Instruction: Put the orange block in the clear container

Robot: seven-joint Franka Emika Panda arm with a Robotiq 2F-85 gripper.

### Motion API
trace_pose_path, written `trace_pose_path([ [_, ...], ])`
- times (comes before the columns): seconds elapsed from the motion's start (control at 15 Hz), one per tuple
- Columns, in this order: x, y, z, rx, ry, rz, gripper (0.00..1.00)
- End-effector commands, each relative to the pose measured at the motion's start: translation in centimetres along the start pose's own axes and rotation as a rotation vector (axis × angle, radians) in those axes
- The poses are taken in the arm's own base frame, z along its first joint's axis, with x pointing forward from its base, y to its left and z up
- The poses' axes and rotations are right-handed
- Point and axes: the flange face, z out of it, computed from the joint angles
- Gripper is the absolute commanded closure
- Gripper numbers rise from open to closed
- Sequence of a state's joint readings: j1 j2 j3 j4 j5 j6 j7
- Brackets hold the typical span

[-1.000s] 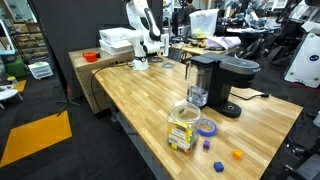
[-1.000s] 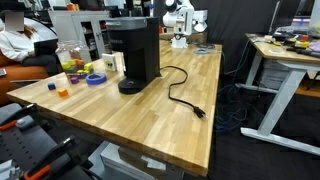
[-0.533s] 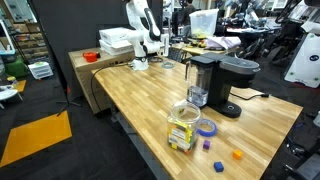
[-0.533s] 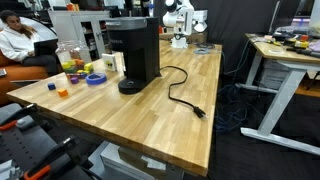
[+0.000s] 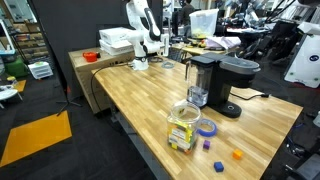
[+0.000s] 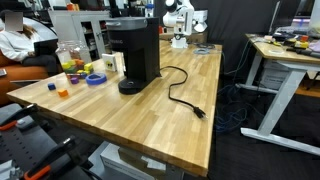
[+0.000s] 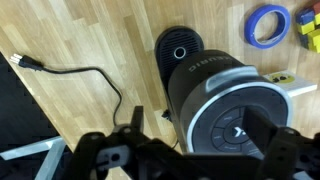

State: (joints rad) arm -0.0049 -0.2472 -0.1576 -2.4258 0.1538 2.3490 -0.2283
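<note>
The orange block (image 5: 238,155) is a tiny cube lying on the wooden table near its corner edge; it also shows in an exterior view (image 6: 62,92). The clear container (image 5: 182,128) stands upright a short way from it, with yellowish and coloured blocks inside, and shows in both exterior views (image 6: 68,62). In the wrist view only its edge (image 7: 306,28) shows at the top right. My gripper (image 7: 200,138) is open and empty, its dark fingers spread over the round lid of the black coffee maker (image 7: 225,105). The orange block is out of the wrist view.
The black coffee maker (image 5: 215,80) stands beside the container, its black power cord (image 6: 185,95) trailing across the table. A flat blue tape ring (image 5: 206,127) and small blue (image 5: 219,166) and purple (image 5: 206,144) cubes lie near the orange block. A white arm (image 5: 140,25) stands at the table's far end.
</note>
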Motion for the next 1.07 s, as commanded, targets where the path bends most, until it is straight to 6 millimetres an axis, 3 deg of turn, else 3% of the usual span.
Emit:
trace_pose_path([
  [0.0, -0.2, -1.1, -2.4, 0.023, 0.022, -0.100, 0.00],
  [0.27, -1.0, -2.7, -4.4, 0.048, 0.035, -0.203, 0.00],
  [0.47, -2.0, -4.7, -3.8, 0.077, -0.017, -0.280, 0.00],
  [0.87, -3.9, -11.0, -2.0, 0.141, -0.144, -0.488, 0.00],
  [1.0, -3.4, -11.1, -2.2, 0.135, -0.130, -0.488, 0.00],
])
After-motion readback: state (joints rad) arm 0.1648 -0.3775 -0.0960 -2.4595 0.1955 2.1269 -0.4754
